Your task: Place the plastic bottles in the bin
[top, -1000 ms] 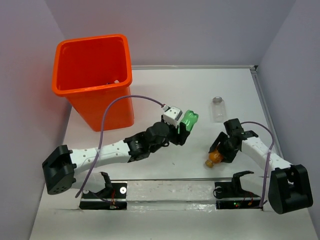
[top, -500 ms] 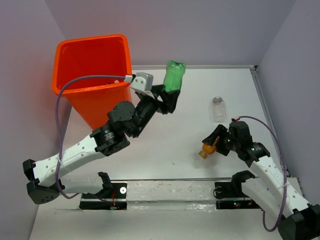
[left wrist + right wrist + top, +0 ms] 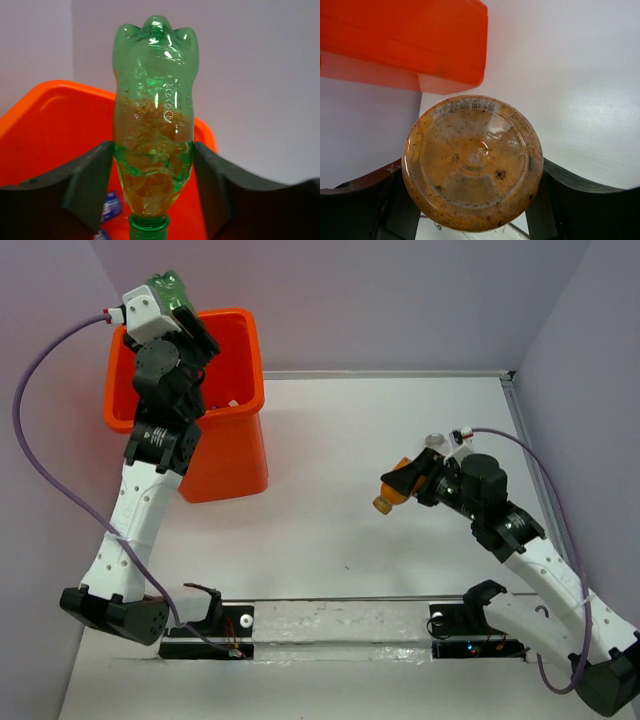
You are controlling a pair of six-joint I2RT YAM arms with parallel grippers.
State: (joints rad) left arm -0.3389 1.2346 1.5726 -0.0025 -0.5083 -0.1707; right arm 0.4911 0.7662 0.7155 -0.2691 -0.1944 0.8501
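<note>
The orange bin (image 3: 215,455) stands at the far left. My left gripper (image 3: 182,308) is raised above its mouth and opening around the green bottle (image 3: 165,287). In the left wrist view the green bottle (image 3: 155,115) sits between the fingers (image 3: 85,185), cap toward the wrist, with the bin rim (image 3: 50,90) below. A blue-labelled bottle (image 3: 111,205) lies inside the bin. My right gripper (image 3: 412,482) is lifted above the table at the right, shut on an orange bottle (image 3: 390,494). The right wrist view shows that bottle's base (image 3: 472,162) and the bin (image 3: 405,40) beyond. A clear bottle (image 3: 434,442) is mostly hidden behind the right gripper.
Purple walls close the table in at the back and both sides. A metal strip (image 3: 340,620) with both arm mounts runs along the near edge. The left arm's cable (image 3: 40,460) loops out to the left of the bin.
My left gripper has swung up and left with the green bottle, from mid-table to above the bin. My right gripper has lifted the orange bottle off the table and moved it left.
</note>
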